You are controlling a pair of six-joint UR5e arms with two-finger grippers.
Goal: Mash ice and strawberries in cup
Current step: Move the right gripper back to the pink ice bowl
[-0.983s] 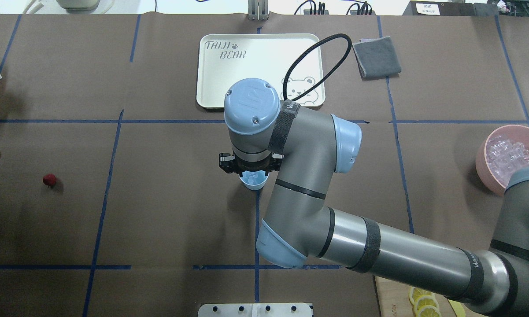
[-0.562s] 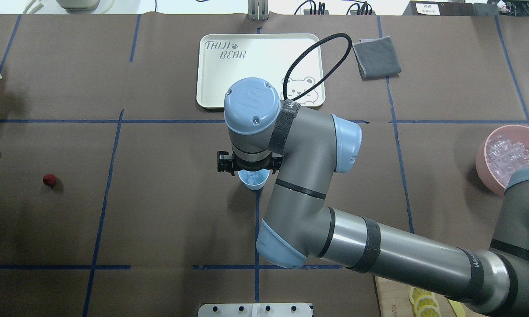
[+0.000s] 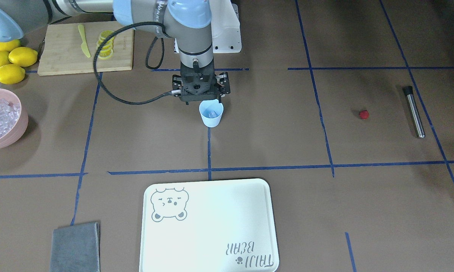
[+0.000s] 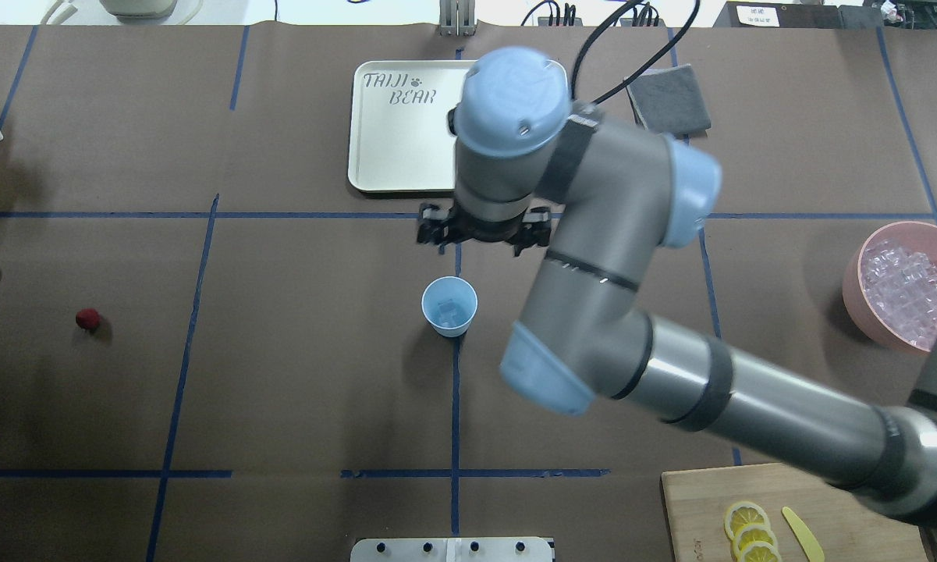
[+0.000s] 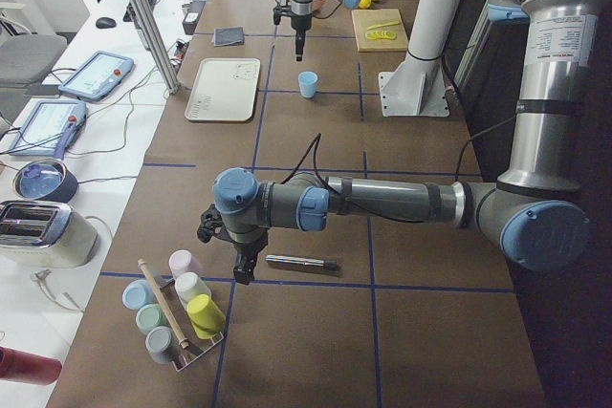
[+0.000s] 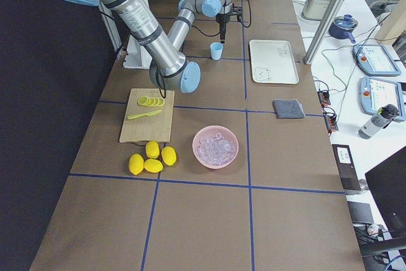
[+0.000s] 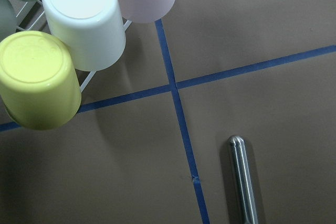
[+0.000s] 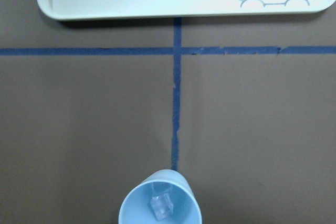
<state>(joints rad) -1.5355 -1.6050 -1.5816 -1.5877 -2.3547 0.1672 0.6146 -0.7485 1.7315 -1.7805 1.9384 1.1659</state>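
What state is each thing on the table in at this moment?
cup, upright, ice inside
strawberry, lying outside the cup
pink bowl, upright, filled with ice cubes
metal rod, lying flat, not held
tray, flat, bare
grey cloth, folded

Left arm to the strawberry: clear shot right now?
Probably yes. The strawberry sits alone on bare table on the left side; the left gripper hangs nearby, only the flat-lying steel rod between them.
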